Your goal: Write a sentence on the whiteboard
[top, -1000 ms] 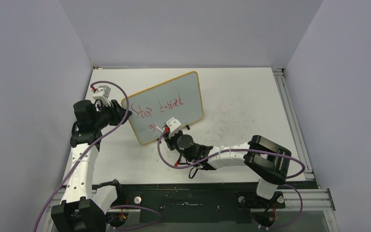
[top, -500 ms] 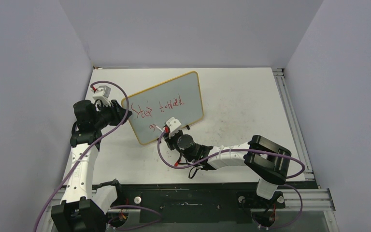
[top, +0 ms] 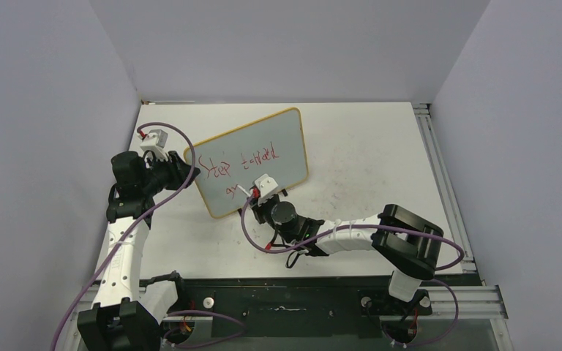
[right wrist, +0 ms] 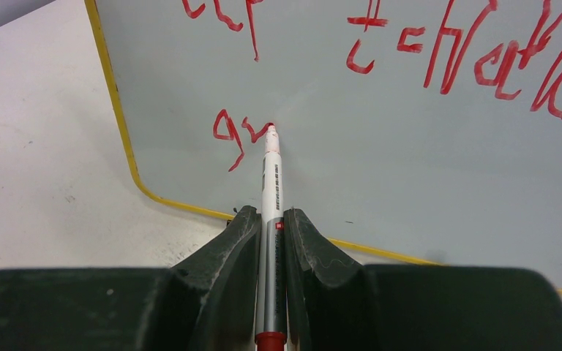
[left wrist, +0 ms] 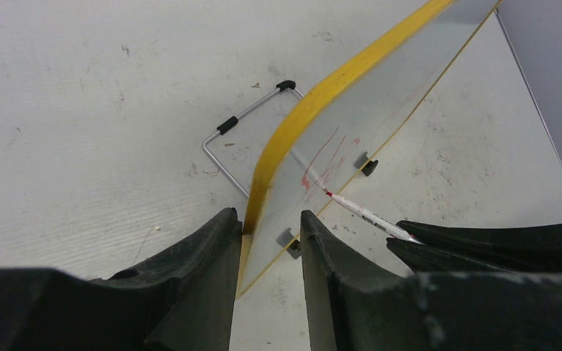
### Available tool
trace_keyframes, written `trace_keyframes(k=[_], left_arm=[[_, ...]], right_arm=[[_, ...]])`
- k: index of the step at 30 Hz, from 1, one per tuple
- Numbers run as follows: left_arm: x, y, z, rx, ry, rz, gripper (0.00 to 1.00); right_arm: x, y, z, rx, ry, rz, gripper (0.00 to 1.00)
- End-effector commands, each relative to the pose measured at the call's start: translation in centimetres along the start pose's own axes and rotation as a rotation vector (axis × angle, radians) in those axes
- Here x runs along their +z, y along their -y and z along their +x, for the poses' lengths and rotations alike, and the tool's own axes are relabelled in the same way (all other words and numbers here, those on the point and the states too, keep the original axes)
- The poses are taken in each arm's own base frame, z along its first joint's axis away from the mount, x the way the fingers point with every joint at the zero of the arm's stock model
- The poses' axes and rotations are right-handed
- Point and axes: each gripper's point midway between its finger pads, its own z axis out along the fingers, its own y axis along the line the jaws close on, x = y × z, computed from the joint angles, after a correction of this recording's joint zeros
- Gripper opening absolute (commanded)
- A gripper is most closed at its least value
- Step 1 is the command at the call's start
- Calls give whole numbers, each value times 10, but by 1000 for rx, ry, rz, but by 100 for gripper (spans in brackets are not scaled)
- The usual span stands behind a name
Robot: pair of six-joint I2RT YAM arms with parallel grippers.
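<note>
The whiteboard (top: 282, 139), pale grey with a yellow frame, stands tilted on the table. My left gripper (top: 185, 170) is part open at its left edge; in the left wrist view the yellow frame (left wrist: 315, 102) runs down between my fingers (left wrist: 267, 216). The sentence (top: 238, 162) is red script: a top line (right wrist: 454, 58) and the first two letters of a second line (right wrist: 238, 131). My right gripper (right wrist: 271, 216) is shut on a white and silver marker (right wrist: 271, 183). Its red tip touches the board right after those letters. From the left wrist, the marker (left wrist: 366, 214) meets the board face.
A wire stand (left wrist: 223, 146) props the board from behind, and small black feet (left wrist: 368, 167) sit at its lower edge. The enclosure's grey walls close in the left, back and right. A metal rail (top: 439, 175) runs along the table's right side.
My right gripper and the marker have shifted slightly to the right along the board, adding a short red stroke to the second line. My left gripper and the board have not moved.
</note>
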Motion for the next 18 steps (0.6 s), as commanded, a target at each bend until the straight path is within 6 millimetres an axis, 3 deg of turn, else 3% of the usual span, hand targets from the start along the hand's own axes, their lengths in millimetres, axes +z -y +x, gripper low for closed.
trace_keyframes(k=[1, 9, 18], left_arm=[[-2, 5, -17, 38, 59, 22, 33], [-2, 5, -17, 39, 58, 24, 33], [-2, 6, -17, 40, 60, 24, 33]], right_arm=[[-3, 15, -27, 51, 83, 49, 5], [-4, 15, -19, 56, 64, 45, 5], [-18, 6, -38, 46, 119, -3, 5]])
